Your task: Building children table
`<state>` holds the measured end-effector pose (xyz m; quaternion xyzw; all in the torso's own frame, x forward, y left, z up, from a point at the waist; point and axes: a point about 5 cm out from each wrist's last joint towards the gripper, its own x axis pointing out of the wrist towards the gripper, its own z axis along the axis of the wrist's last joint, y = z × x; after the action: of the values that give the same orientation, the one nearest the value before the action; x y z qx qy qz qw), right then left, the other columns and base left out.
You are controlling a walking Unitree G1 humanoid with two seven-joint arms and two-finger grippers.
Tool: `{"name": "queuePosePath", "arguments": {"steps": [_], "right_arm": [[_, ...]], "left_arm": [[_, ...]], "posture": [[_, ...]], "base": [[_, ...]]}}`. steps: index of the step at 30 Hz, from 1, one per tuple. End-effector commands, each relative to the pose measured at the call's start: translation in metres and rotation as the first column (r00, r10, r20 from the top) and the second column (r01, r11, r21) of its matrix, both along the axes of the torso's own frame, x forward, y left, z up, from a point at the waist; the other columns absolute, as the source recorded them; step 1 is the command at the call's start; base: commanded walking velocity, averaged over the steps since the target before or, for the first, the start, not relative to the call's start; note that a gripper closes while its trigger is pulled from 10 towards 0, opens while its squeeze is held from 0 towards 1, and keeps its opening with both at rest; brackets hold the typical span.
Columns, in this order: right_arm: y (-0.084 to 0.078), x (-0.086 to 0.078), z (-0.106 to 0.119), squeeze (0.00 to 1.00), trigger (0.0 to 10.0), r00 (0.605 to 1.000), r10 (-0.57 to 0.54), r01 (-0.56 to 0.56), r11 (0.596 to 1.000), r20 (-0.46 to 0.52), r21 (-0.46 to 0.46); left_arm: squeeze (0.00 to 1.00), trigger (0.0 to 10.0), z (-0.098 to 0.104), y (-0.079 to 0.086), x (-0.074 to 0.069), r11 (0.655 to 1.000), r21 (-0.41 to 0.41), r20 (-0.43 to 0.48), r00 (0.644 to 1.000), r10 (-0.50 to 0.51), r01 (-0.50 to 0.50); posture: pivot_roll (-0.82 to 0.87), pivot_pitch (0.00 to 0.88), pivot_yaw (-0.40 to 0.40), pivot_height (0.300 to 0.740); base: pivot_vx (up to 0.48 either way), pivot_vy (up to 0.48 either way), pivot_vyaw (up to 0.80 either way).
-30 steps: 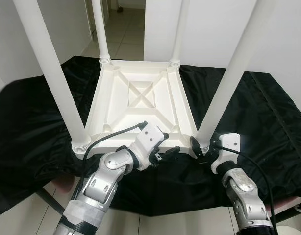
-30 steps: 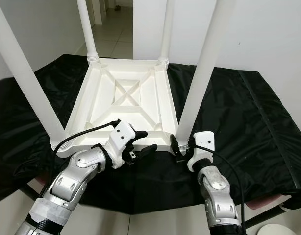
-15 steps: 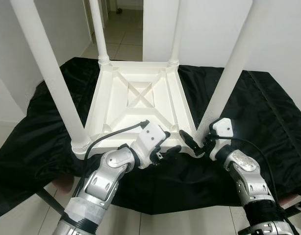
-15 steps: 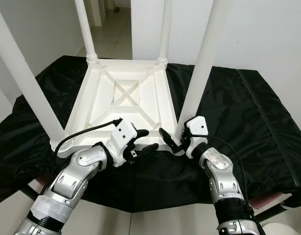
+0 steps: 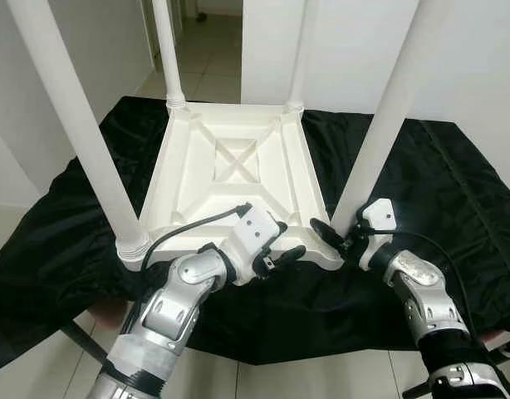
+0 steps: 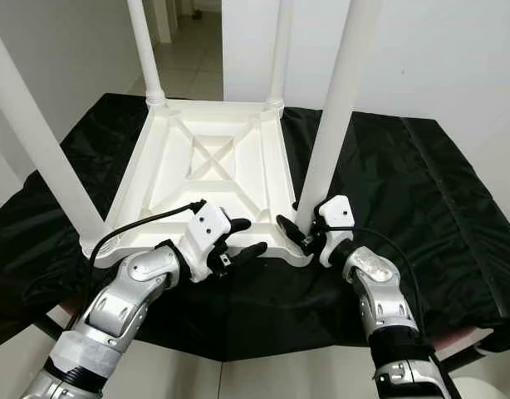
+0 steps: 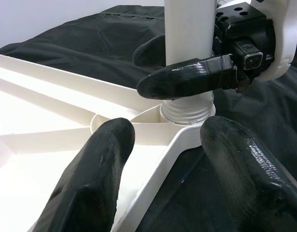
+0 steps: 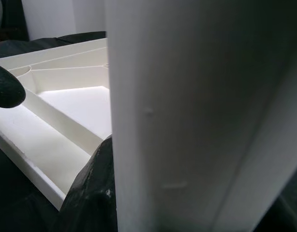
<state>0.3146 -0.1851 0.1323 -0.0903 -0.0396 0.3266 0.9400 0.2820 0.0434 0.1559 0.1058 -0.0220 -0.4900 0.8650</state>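
A: Looking at the table [image 5: 238, 179], it lies upside down on the black cloth [image 5: 454, 191], all four legs pointing straight up. The near right leg [image 5: 380, 125] is the one that matters.

B: Where is the right gripper [image 6: 307, 234] against it?

A: Right at the leg's foot, by the corner socket. Its fingers straddle the leg, one in front and one behind, so the jaws are spread around it. Whether the pads actually press the plastic, I cannot tell.

B: And the left gripper [image 5: 276, 253]?

A: Just beside it, at the table's near rim. In the left wrist view its two fingers [image 7: 97, 169] stand apart with the rim between them, not visibly clamped on it.

B: So the leg's long axis is vertical, crossing the right jaws squarely.

A: Yes. I'd judge the right arm is the one to turn or seat that leg, while the left steadies the frame.
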Motion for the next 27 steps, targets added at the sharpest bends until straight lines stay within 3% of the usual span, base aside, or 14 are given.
{"name": "queuePosePath", "arguments": {"steps": [1,3,4,5,6,7,8,12,14,21,23,24,26,27], "right_arm": [[0.002,-0.004,-0.016,0.00,0.0,0.998,0.010,-0.011,1.000,-0.063,-0.021],[0.000,-0.004,-0.017,0.00,0.0,0.997,-0.026,0.026,1.000,-0.072,0.003],[0.000,-0.004,-0.019,0.00,5.0,0.995,-0.055,0.056,0.998,-0.080,0.015],[0.000,-0.004,-0.020,0.00,5.0,0.994,-0.074,0.076,0.997,-0.086,0.021],[0.002,-0.004,-0.021,0.00,10.0,0.990,-0.106,0.109,0.993,-0.088,0.036],[0.002,-0.004,-0.021,0.00,10.0,0.990,-0.106,0.109,0.993,-0.088,0.036],[0.005,-0.004,-0.022,0.00,10.0,0.981,-0.179,0.185,0.980,-0.079,0.069],[0.006,-0.004,-0.022,0.00,10.0,0.974,-0.215,0.221,0.972,-0.072,0.084],[0.021,-0.008,-0.019,0.00,10.0,0.936,-0.347,0.353,0.922,-0.062,0.161],[0.029,-0.010,-0.020,0.00,10.0,0.902,-0.423,0.431,0.883,-0.082,0.187],[0.036,-0.015,-0.027,0.00,10.0,0.784,-0.602,0.620,0.758,-0.149,0.202],[0.036,-0.015,-0.027,0.00,10.0,0.784,-0.602,0.620,0.758,-0.149,0.202],[0.043,-0.019,-0.031,0.00,10.0,0.691,-0.692,0.722,0.659,-0.208,0.209],[0.043,-0.019,-0.031,0.00,10.0,0.691,-0.692,0.722,0.659,-0.208,0.209]], "left_arm": [[0.00,10.0,0.000,0.003,0.002,0.999,-0.009,-0.006,0.999,0.034,-0.034],[0.00,10.0,0.000,0.002,0.001,0.999,0.002,0.004,0.999,0.032,-0.032],[0.00,10.0,0.000,0.002,0.001,1.000,0.000,0.004,1.000,0.031,-0.031],[0.00,10.0,0.000,0.002,0.001,1.000,-0.002,0.002,1.000,0.031,-0.031],[0.00,10.0,0.000,0.002,0.002,0.999,-0.004,0.000,0.999,0.032,-0.032],[0.00,10.0,0.000,0.002,0.002,0.999,-0.004,0.000,0.999,0.032,-0.032],[0.00,10.0,0.000,0.002,0.002,0.999,-0.004,0.001,0.999,0.033,-0.033],[0.00,10.0,0.000,0.002,0.002,0.999,-0.005,0.002,0.999,0.033,-0.033],[0.00,10.0,-0.001,0.002,0.002,0.999,-0.005,0.003,0.999,0.034,-0.034],[0.00,10.0,-0.001,0.002,0.002,0.999,-0.004,0.005,0.999,0.035,-0.035],[0.00,10.0,-0.002,0.003,0.003,0.999,-0.005,0.003,0.999,0.044,-0.044],[0.00,10.0,-0.002,0.003,0.003,0.999,-0.005,0.003,0.999,0.044,-0.044],[0.00,10.0,-0.002,0.004,0.003,0.999,-0.007,0.001,0.999,0.052,-0.052],[0.00,10.0,-0.002,0.004,0.003,0.999,-0.007,0.001,0.999,0.052,-0.052]], "posture": [[0.04,0.000,0.002,0.740],[0.05,0.000,-0.006,0.740],[0.05,0.000,-0.007,0.740],[0.05,0.000,-0.008,0.740],[0.05,0.000,-0.011,0.740],[0.05,0.000,-0.011,0.740],[0.05,0.000,-0.015,0.740],[0.05,0.000,-0.015,0.740],[0.05,0.000,-0.020,0.740],[0.06,0.000,-0.031,0.740],[0.06,0.000,-0.043,0.740],[0.06,0.000,-0.043,0.740],[0.06,0.000,-0.046,0.740],[0.06,0.000,-0.046,0.740]], "base": [[0.000,0.000,0.00],[0.000,0.000,0.00],[0.000,0.000,0.00],[0.000,0.000,0.00],[0.000,0.000,0.00],[0.000,0.000,0.00],[0.000,0.000,0.00],[0.000,0.000,0.00],[0.000,0.000,0.00],[0.000,0.000,0.00],[0.000,0.000,0.00],[0.000,0.000,0.00],[0.000,0.000,0.00],[0.000,0.000,0.00]]}}
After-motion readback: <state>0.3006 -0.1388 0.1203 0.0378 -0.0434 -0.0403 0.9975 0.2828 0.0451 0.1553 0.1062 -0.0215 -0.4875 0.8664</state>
